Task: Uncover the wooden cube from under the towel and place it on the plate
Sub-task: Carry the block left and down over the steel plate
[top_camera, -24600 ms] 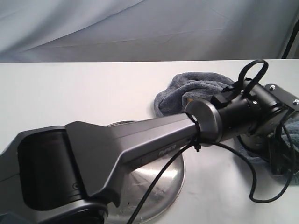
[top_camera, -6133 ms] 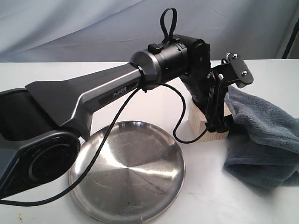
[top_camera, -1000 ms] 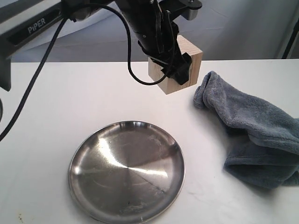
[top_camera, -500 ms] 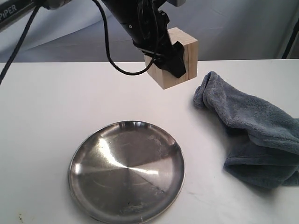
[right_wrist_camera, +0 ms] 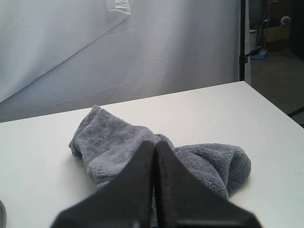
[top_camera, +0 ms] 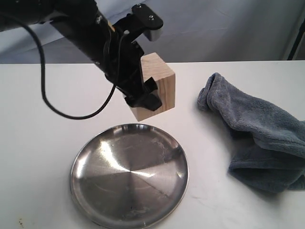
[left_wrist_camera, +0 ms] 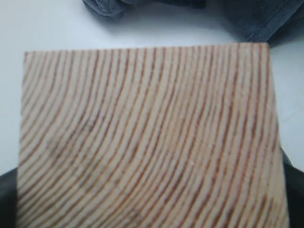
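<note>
Wooden cube (top_camera: pixel 161 82) gripped by left tool (top_camera: pixel 150 95) near plate (top_camera: pixel 128 179); right tool (right_wrist_camera: pixel 154 148) pinched closed, empty.

A white table (top_camera: pixel 28 143) carries the plate (top_camera: pixel 128 176) and crumpled towel (top_camera: pixel 257 133).

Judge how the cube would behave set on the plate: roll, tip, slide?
The cube is flat-faced, solid-looking wood: likely stiff, unlikely to roll. On the shiny steel plate it may slide slightly. It hangs tilted, so could land edge-first and rock.

left arm (top_camera: pixel 78 24): black | cable (top_camera: pixel 43 81): black, looped | bracket (top_camera: pixel 145 16): silver screws (top_camera: pixel 151 17) | right gripper (right_wrist_camera: pixel 154 145): black, wedge-shaped
</note>
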Available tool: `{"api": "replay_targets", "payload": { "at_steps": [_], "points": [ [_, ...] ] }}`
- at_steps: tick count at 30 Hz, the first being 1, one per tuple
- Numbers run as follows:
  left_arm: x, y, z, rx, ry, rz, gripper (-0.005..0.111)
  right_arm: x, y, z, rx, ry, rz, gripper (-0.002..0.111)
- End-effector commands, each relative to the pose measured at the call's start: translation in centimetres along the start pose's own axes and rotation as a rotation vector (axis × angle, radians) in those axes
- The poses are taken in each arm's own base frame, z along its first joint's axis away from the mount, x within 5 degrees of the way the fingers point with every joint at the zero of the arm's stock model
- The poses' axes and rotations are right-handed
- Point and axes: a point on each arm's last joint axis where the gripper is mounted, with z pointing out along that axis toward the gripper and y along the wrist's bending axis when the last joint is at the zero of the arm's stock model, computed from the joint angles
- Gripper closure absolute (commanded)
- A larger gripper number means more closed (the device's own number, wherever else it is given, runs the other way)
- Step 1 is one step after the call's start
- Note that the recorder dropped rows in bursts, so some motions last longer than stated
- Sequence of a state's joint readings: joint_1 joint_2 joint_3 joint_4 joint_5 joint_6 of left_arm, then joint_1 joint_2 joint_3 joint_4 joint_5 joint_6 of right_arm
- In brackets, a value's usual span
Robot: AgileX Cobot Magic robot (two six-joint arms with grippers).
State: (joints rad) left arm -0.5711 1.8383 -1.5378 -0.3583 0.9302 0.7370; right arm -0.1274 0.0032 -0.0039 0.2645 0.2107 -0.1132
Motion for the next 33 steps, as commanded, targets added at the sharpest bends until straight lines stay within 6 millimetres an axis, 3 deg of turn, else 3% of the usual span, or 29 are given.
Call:
{"api": "replay_targets", "payload": {
  "at_steps": [1,5,23,33],
  "points": [
    [1.4,-0.9,-1.2,-0.062,-0.066,0.012,0.104,0.1,0.0,0.0,-0.002,0.0,-0.005,0.108],
    [3.3,-1.8,-0.9,-0.063,-0.059,0.012,0.104,0.1,0.0,0.0,-0.002,0.0,-0.005,0.108],
    [10.8,-4.5,5.1,-0.02,-0.07,-0.007,0.104,0.1,0.0,0.0,-0.002,0.0,-0.005,0.108],
    [13.5,-4.9,7.5,-0.031,-0.015,0.03,0.104,0.1,0.0,0.0,-0.002,0.0,-0.005,0.108]
  ]
}}
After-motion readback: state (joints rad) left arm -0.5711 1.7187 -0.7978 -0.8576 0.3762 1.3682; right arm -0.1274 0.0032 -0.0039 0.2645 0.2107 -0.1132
